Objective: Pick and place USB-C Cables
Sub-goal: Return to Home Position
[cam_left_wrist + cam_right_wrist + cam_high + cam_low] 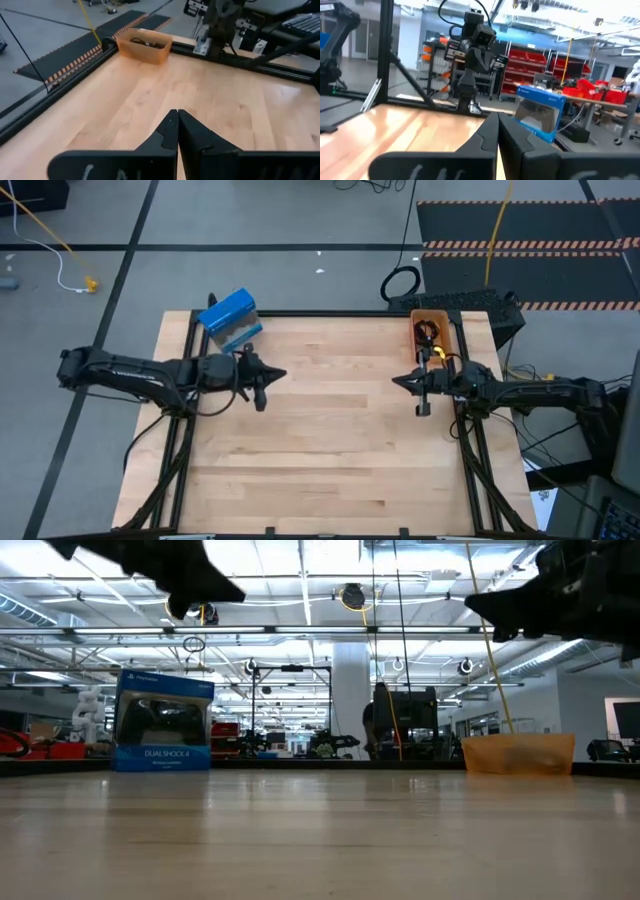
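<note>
At 1 o'clock | we log USB-C cables (427, 332) half-hidden in orange bin (447, 320), lying 12–6 | left gripper (283, 374), right gripper (395, 379) jaws closed.

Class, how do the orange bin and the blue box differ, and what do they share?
The orange bin is open-topped and holds dark cables; the blue box is closed. The bin sits far right, the box far left. Both rest along the same edge of the table.

The USB-C cables (428, 332) lie in the bin (433, 313), at the table's (330, 450) far edge. A box (229, 320) stands well left of the bin, and a cable loop (384, 284) lies just behind it on the floor.
</note>
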